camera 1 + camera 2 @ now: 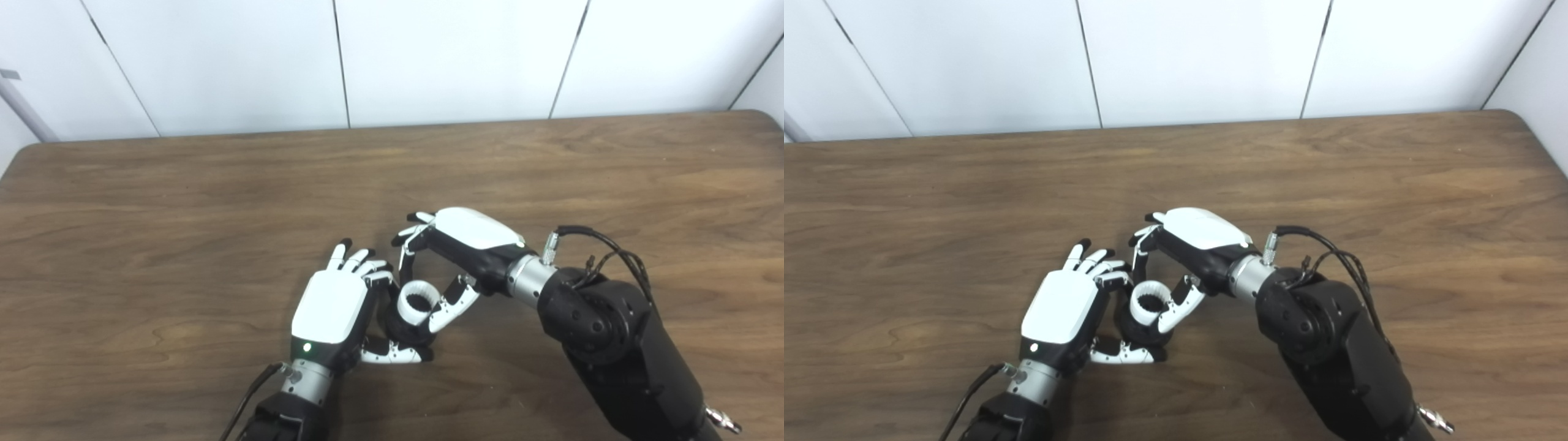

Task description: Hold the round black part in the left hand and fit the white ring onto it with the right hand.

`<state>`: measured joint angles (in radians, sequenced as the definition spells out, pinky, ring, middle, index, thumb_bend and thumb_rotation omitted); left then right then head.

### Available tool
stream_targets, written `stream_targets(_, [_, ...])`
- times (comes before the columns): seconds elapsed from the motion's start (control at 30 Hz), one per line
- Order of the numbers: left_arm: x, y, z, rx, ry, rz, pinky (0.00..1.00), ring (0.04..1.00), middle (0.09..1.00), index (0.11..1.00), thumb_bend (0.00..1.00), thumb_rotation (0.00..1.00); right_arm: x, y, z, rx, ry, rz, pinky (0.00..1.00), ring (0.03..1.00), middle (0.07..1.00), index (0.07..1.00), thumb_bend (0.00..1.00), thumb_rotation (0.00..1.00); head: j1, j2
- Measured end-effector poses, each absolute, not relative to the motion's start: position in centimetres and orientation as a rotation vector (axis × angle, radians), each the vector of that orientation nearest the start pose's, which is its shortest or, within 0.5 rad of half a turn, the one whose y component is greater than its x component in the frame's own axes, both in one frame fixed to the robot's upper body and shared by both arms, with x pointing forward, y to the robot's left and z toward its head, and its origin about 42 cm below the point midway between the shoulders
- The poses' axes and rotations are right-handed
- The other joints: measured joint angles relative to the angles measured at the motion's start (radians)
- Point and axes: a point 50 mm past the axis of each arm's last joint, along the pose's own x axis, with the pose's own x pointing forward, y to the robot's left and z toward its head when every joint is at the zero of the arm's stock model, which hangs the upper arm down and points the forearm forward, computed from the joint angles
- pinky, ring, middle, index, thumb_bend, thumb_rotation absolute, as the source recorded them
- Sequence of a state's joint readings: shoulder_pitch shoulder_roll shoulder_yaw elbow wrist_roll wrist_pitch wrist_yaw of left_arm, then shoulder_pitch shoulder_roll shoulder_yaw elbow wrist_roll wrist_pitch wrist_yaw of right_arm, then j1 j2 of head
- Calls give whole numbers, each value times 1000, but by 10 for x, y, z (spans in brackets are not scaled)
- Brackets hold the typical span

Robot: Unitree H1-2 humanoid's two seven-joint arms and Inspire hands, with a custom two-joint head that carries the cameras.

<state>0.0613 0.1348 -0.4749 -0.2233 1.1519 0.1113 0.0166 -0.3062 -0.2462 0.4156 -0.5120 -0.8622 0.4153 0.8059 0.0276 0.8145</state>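
My left hand point(331, 306) rests low over the table near the front and has the round black part point(401, 331) between its forefinger and thumb. The white ring point(418, 301) sits on top of the black part, its toothed opening facing up. My right hand point(465, 236) comes in from the right, its thumb against the ring's right side and a finger at the ring's left side, pinching it. The same scene shows in the right eye view: the ring point(1150, 301), the left hand point(1059, 306) and the right hand point(1200, 233). Most of the black part is hidden.
The wooden table point(184, 214) spreads wide around both hands. A white panelled wall point(453, 55) stands behind its far edge. A black cable point(606, 248) loops off my right wrist.
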Motion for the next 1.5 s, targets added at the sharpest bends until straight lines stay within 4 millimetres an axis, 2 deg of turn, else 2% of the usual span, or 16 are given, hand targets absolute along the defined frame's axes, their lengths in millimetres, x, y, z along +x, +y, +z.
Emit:
stream_targets(1.07, [236,127,127,1211,-300,-264,1000,887,773,484,525,58,296,-136,243,-1119,-137,706,1000,987,846,484,522,130,8,8])
stream_targets(1.5, [236,126,127,1212,-297,-269,1000,887,773,485,525,57,296,-138,241,-1114,-128,714,958,982,847,485,521,128,2,11])
